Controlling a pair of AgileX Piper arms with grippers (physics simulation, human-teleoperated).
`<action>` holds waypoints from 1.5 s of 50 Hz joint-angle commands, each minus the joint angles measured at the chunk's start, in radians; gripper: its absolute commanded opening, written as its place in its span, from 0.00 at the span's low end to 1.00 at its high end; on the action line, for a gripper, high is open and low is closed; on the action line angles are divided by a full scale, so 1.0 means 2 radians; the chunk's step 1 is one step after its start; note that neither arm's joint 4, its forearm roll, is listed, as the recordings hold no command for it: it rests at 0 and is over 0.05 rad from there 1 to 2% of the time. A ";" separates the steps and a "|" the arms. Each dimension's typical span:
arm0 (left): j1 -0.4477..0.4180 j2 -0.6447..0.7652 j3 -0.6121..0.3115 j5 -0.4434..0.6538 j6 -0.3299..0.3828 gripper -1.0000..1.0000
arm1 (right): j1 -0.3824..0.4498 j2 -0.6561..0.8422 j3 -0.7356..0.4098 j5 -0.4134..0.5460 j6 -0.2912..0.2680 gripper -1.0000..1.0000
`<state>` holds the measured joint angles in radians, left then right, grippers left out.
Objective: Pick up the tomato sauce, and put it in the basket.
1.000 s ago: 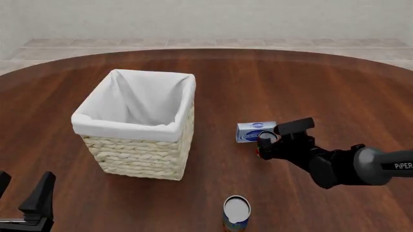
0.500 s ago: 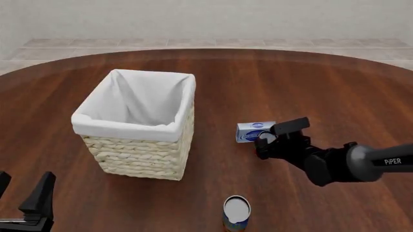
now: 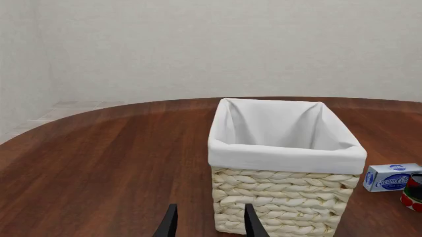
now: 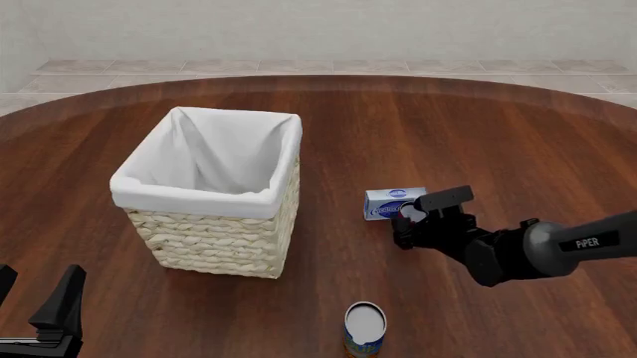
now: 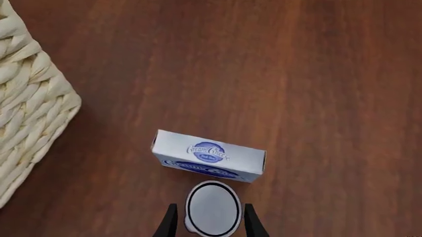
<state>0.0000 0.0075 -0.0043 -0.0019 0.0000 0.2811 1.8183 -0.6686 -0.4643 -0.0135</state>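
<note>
Right gripper (image 4: 408, 224) hides most of tomato sauce (image 5: 212, 207).

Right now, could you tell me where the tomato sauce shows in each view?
Front: tomato sauce right of centre, inside the right gripper.
Left wrist: red sliver at the frame's right edge.
Right wrist: silver top between the fingers.
Shared landmark: blue-and-white box beside it.

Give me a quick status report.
Right pincer open, fingers straddling tomato sauce. Left pincer open, idle near the basket. Blue-and-white box sits right beside the can.
</note>
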 commanded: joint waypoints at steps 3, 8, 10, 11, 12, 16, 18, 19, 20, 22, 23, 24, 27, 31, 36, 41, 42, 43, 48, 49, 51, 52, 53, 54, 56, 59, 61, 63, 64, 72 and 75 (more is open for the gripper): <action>0.000 0.000 0.000 0.000 0.000 1.00 | -0.001 0.009 -0.001 -0.002 0.001 1.00; 0.000 0.000 0.000 0.000 0.000 1.00 | -0.002 0.007 -0.002 -0.002 0.000 1.00; 0.000 0.000 0.000 0.000 0.000 1.00 | -0.001 0.006 -0.001 -0.002 0.000 0.00; 0.000 0.000 0.000 0.000 0.000 1.00 | -0.001 0.005 -0.001 -0.002 0.000 0.00; 0.000 0.000 0.000 0.000 0.000 1.00 | -0.001 0.005 -0.001 -0.002 0.000 0.00; 0.000 0.000 0.000 0.000 0.000 1.00 | 0.000 0.001 -0.002 0.000 0.000 0.00; 0.000 0.000 0.000 0.000 0.000 1.00 | 0.001 -0.002 -0.002 0.002 -0.001 0.00; 0.000 0.000 0.000 0.000 0.000 1.00 | 0.001 -0.002 -0.002 0.002 -0.001 0.00; 0.000 0.000 0.000 0.000 0.000 1.00 | 0.000 -0.006 -0.002 0.003 -0.002 0.00; 0.000 0.000 0.000 0.000 0.000 1.00 | 0.001 -0.011 -0.001 0.006 -0.003 0.00; 0.000 0.000 0.000 0.000 0.000 1.00 | 0.001 -0.016 0.000 0.007 -0.003 0.00; 0.000 0.000 0.000 0.000 0.000 1.00 | 0.002 -0.019 0.001 0.008 -0.003 0.00; 0.000 0.000 0.000 0.000 0.000 1.00 | 0.003 -0.034 0.003 0.015 -0.005 0.00; 0.000 0.000 0.000 0.000 0.000 1.00 | 0.004 -0.046 0.007 0.018 -0.006 0.00; 0.000 0.000 0.000 0.000 0.000 1.00 | 0.008 -0.067 0.014 0.026 -0.009 0.00; 0.000 0.000 0.000 0.000 0.000 1.00 | 0.012 -0.088 0.015 0.038 -0.011 0.00; 0.000 0.000 0.000 0.000 0.000 1.00 | 0.012 -0.091 0.015 0.041 -0.012 0.00; 0.000 0.000 0.000 0.000 0.000 1.00 | 0.013 -0.096 0.013 0.046 -0.012 0.00; 0.000 0.000 0.000 0.000 0.000 1.00 | 0.024 -0.123 0.007 0.067 -0.016 0.00; 0.000 0.000 0.000 0.000 0.000 1.00 | 0.028 -0.125 0.006 0.069 -0.017 0.00; 0.000 0.000 0.000 0.000 0.000 1.00 | 0.043 -0.134 0.005 0.080 -0.023 0.00; 0.000 0.000 0.000 0.000 0.000 1.00 | 0.044 -0.135 0.004 0.083 -0.021 0.00; 0.000 0.000 0.000 0.000 0.000 1.00 | 0.048 -0.141 0.001 0.091 -0.022 0.00; 0.000 0.000 0.000 0.000 0.000 1.00 | 0.048 -0.141 0.001 0.091 -0.022 0.00; 0.000 0.000 0.000 0.000 0.000 1.00 | 0.051 -0.150 -0.004 0.102 -0.025 0.00; 0.000 0.000 0.000 0.000 0.000 1.00 | 0.057 -0.166 -0.014 0.123 -0.030 0.00; 0.000 0.000 0.000 0.000 0.000 1.00 | 0.060 -0.174 -0.020 0.133 -0.031 0.00; 0.000 0.000 0.000 0.000 0.000 1.00 | 0.063 -0.177 -0.022 0.137 -0.032 0.00; 0.000 0.000 0.000 0.000 0.000 1.00 | 0.065 -0.183 -0.027 0.143 -0.033 0.00; 0.000 0.000 0.000 0.000 0.000 1.00 | 0.076 -0.199 -0.049 0.171 -0.042 0.00; 0.000 0.000 0.000 0.000 0.000 1.00 | 0.077 -0.203 -0.054 0.176 -0.047 0.00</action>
<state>0.0000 0.0075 -0.0043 -0.0019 0.0000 0.4108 1.4608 -0.7303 -0.1754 -0.1024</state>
